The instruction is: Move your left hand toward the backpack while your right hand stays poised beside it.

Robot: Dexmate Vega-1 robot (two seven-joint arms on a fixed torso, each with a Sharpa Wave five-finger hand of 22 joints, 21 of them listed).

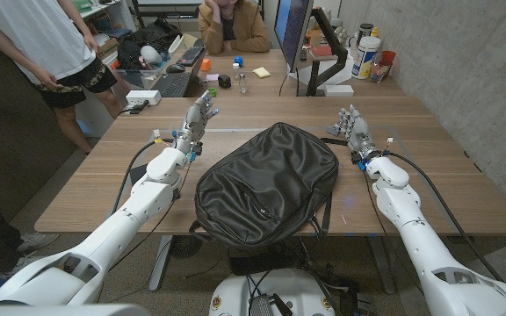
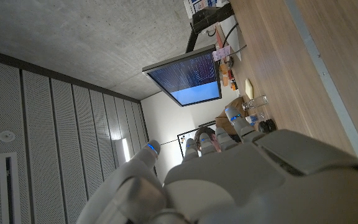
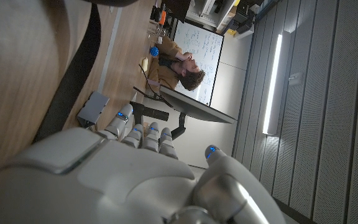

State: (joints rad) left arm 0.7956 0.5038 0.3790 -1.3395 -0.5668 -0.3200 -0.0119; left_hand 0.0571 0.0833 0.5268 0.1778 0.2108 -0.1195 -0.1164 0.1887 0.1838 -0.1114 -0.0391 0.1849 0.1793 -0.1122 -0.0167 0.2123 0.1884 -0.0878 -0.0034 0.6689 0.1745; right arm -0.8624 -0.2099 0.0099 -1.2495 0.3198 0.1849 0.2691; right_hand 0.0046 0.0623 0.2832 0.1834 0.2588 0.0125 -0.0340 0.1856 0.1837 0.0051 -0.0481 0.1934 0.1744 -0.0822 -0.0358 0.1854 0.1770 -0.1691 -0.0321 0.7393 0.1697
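Observation:
A black backpack (image 1: 266, 183) lies flat in the middle of the wooden table (image 1: 104, 175); its dark strap (image 3: 73, 74) crosses the right wrist view. My left hand (image 1: 197, 118) is raised over the table to the backpack's left, a short gap from it, fingers apart and holding nothing. My right hand (image 1: 356, 130) stands beside the backpack's right upper corner, fingers extended upward and apart, empty. The back of my left hand (image 2: 229, 180) and of my right hand (image 3: 104, 174) show in the wrist views, fingers straight.
A monitor (image 1: 293, 35) on a stand, bottles (image 1: 367, 53), a keyboard (image 1: 174, 83) and small items crowd the table's far end. A person (image 1: 234, 26) sits behind the table; another person (image 1: 51, 53) stands at the far left. A concrete wall runs along the right.

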